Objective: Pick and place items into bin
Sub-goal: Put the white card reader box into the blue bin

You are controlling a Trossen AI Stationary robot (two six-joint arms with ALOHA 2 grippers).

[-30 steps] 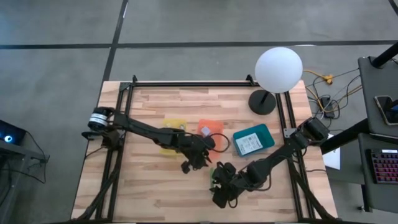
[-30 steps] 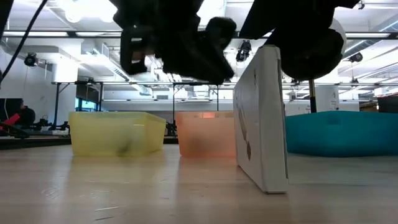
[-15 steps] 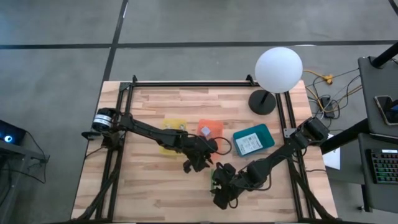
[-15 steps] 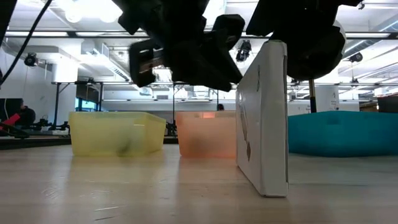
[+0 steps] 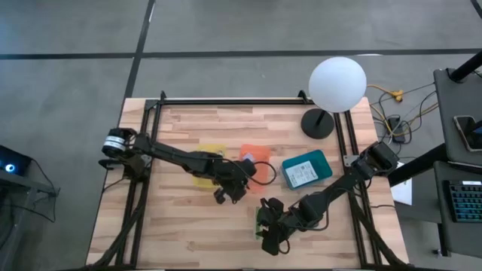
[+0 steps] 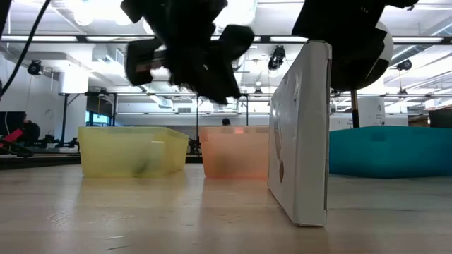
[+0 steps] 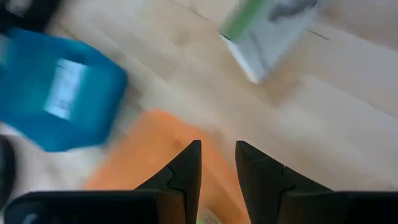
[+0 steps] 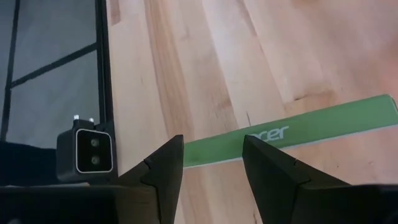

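We've got the white box (image 6: 300, 141) standing on its thin edge on the table (image 6: 141, 219), close to the near side. Its broad faces are upright and a green strip runs along the top. The right gripper (image 8: 211, 146) hangs directly over that strip with its fingers a moderate way apart and nothing pinched between them. From here we can't be sure whether a fingertip is brushing the top edge.

Out by the bins, the left gripper (image 7: 216, 148) is above the orange bin (image 5: 254, 155). Its fingers are drawn narrow, orange shows through the slit, and nothing is visible between the tips. The yellow bin (image 6: 131, 152) sits on one side of the orange one and the teal bin (image 5: 307, 169) on the other, all well back from the box.

How will this box handle? We read it as printed cardboard: light, stiff and smooth-faced, so a bit slick under hard fingers. Balanced on its narrow edge, it will topple at a nudge. The place to take hold is across its thin dimension, one finger on each broad face, near the middle of the top edge so it hangs level and doesn't swing.

As the right wrist view shows, the fingers line up along the green strip, not across it. We'd want a wrist turn before closing. A modest squeeze should do, since cardboard faces can bow inward. Once the box lifts, its length may make it pivot, so a steady carry looks wise.
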